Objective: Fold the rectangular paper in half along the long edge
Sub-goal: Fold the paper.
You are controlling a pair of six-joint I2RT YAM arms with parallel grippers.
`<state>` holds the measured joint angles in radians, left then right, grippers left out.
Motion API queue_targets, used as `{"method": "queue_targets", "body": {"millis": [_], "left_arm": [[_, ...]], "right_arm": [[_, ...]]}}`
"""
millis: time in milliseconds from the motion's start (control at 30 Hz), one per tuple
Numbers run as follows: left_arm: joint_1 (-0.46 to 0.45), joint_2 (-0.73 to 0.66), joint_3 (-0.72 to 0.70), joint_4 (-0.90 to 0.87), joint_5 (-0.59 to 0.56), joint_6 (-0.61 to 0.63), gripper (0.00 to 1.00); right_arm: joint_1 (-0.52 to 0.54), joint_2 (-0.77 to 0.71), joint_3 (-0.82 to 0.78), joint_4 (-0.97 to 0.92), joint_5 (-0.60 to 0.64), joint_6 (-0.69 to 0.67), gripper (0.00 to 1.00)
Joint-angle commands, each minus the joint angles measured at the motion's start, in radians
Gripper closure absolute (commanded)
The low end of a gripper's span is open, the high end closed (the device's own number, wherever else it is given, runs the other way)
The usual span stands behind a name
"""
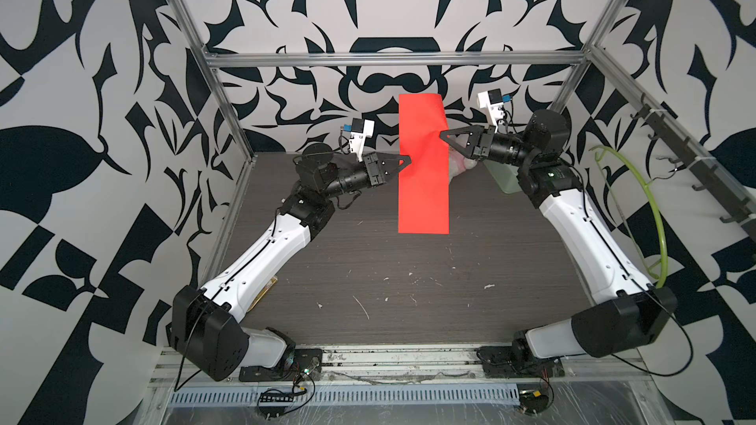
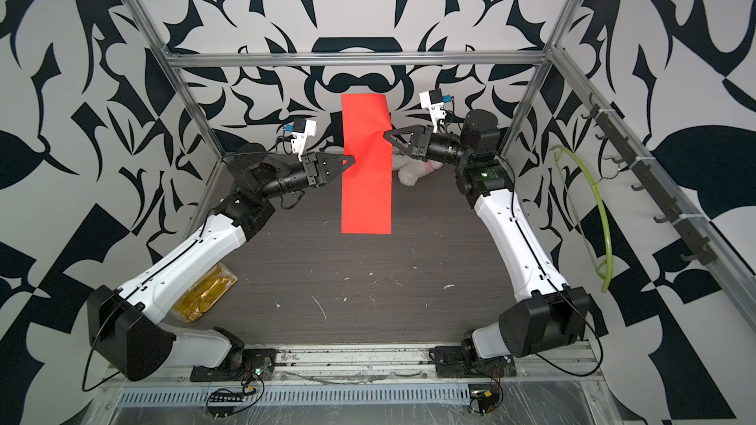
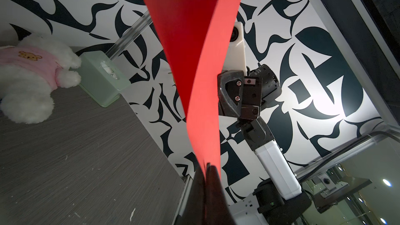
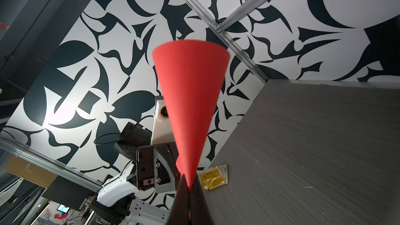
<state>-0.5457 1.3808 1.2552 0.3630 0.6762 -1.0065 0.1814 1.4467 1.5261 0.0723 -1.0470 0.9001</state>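
My left gripper (image 1: pixel 406 162) is pinched shut on one long edge of the red paper (image 1: pixel 423 194), about halfway along it. My right gripper (image 1: pixel 444 135) is pinched shut on the other long edge, a little higher in the frame. The paper puckers where my right tips bite it. In both wrist views the red sheet comes straight out from between my dark tips, so I know I have it.

The paper is up in the air, in the middle of both top views. The dark table (image 1: pixel 368 280) is below it. From above it looks like a tall thin strip, and in the left wrist view it curls.

I think my job now is to bring the two long edges together so the sheet bends down its middle. To do that well, I should move both grippers toward each other slowly and at the same height, so the corners match. I should hold tight but not pull outward, or the thin paper may rip at the pucker. Then I can lay it on the bare table, lower in the frame, and press the bend flat.

The white bear (image 2: pixel 413 171) and the pale green box (image 1: pixel 504 177) sit just right of the paper. I should come down away from them.
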Motion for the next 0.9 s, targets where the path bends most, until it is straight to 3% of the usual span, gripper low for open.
{"method": "queue_targets", "body": {"millis": [0, 67, 133, 200, 333, 400, 467, 567, 600, 633, 667, 733, 767, 800, 833, 867], "left_arm": [[-0.010, -0.009, -0.017, 0.016, 0.017, 0.002, 1.00], [-0.008, -0.010, -0.018, 0.015, 0.019, 0.002, 1.00], [-0.009, -0.012, -0.019, 0.013, 0.019, 0.003, 1.00], [-0.008, -0.012, -0.020, 0.010, 0.017, 0.005, 1.00], [-0.010, -0.016, -0.028, 0.011, 0.016, 0.005, 1.00], [-0.009, -0.017, -0.030, 0.011, 0.016, 0.005, 1.00], [-0.009, -0.017, -0.030, 0.013, 0.015, 0.005, 1.00], [-0.010, -0.016, -0.030, 0.012, 0.016, 0.005, 1.00], [-0.010, -0.016, -0.031, 0.011, 0.014, 0.005, 1.00], [-0.011, -0.016, -0.030, 0.011, 0.014, 0.005, 1.00], [-0.011, -0.016, -0.031, 0.009, 0.012, 0.006, 1.00], [-0.011, -0.016, -0.033, 0.007, 0.011, 0.008, 1.00], [-0.010, -0.014, -0.033, 0.009, 0.011, 0.008, 1.00], [-0.010, -0.014, -0.032, 0.008, 0.011, 0.008, 1.00], [-0.010, -0.014, -0.031, 0.008, 0.011, 0.006, 1.00], [-0.010, -0.014, -0.031, 0.008, 0.011, 0.006, 1.00]], "right_arm": [[-0.010, -0.004, 0.073, 0.059, 0.030, -0.008, 0.87], [-0.013, -0.001, 0.072, 0.084, 0.027, -0.005, 1.00], [-0.015, 0.004, 0.082, 0.088, 0.030, -0.006, 1.00], [-0.016, 0.015, 0.105, 0.058, 0.043, -0.013, 0.91], [-0.017, 0.035, 0.125, 0.079, 0.037, -0.007, 1.00], [-0.017, 0.048, 0.149, 0.061, 0.045, -0.003, 0.90], [-0.016, 0.059, 0.160, 0.090, 0.034, 0.007, 1.00], [-0.017, 0.065, 0.172, 0.090, 0.041, 0.008, 1.00], [-0.017, 0.072, 0.185, 0.069, 0.047, 0.002, 0.91], [-0.017, 0.078, 0.193, 0.058, 0.049, -0.003, 0.91], [-0.016, 0.080, 0.187, 0.095, 0.035, 0.008, 1.00], [-0.017, 0.076, 0.179, 0.115, 0.046, 0.014, 1.00], [-0.017, 0.079, 0.191, 0.100, 0.051, 0.008, 0.97], [-0.017, 0.084, 0.207, 0.062, 0.059, -0.009, 0.86], [-0.017, 0.089, 0.216, 0.049, 0.063, -0.018, 0.84], [-0.018, 0.090, 0.214, 0.071, 0.059, -0.012, 0.90]]}}
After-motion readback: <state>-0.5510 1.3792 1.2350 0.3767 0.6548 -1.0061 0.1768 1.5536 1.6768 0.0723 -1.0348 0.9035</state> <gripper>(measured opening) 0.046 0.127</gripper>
